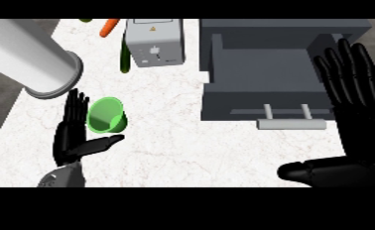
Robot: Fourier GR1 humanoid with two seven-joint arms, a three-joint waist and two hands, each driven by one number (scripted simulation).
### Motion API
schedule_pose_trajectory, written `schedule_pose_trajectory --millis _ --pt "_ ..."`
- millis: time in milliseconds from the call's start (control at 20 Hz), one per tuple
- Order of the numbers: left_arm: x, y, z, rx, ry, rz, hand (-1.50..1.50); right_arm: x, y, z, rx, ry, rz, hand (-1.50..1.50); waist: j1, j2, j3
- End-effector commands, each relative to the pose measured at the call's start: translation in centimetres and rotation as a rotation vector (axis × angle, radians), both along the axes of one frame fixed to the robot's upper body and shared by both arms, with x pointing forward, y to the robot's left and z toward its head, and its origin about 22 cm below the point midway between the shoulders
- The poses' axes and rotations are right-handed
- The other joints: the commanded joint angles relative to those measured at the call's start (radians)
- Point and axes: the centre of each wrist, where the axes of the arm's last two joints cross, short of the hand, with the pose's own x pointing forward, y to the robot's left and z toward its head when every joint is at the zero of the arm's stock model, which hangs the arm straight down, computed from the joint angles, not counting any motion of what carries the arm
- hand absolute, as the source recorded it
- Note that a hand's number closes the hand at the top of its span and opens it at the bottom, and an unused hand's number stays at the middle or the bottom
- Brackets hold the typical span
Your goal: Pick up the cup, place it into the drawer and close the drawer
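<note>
Holds the left robot hand (72, 134) wide, just beside the tilted green plastic cup (106, 115) at lower left on the white marble table (176, 142), and rests the right robot hand (351, 107) open by the grey drawer (256, 70) at right.

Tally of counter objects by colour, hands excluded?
Green: 2 (cup, long vegetable)
Orange: 1 (carrot)
Grey: 2 (boxy appliance, open drawer)
White: 1 (large cylinder)
Total: 6, not counting a dark green sliver cut off at the top edge.
</note>
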Motion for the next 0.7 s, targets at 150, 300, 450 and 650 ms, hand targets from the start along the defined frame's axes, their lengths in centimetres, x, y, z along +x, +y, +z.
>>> schedule_pose_trajectory --millis 150,300,450,650 --pt "0.0 -0.5 -3.0 0.002 0.021 0.028 -1.50 0.1 0.3 1.1 0.000 0.003 0.030 -1.50 0.000 0.000 0.000" --pt "-0.8 2.1 -3.2 -0.001 0.001 0.019 -1.50 -1.1 1.1 -1.4 -0.005 0.016 0.014 -1.50 -0.001 0.000 0.000" --pt "0.2 1.4 -3.9 0.005 0.039 0.005 -1.50 0.2 -0.3 1.5 0.008 -0.004 0.029 -1.50 -0.001 0.000 0.000" --pt "-0.3 3.1 -4.6 0.001 0.018 -0.016 -1.50 -0.7 0.7 -2.0 -0.010 0.013 0.019 -1.50 -0.003 0.001 0.000"
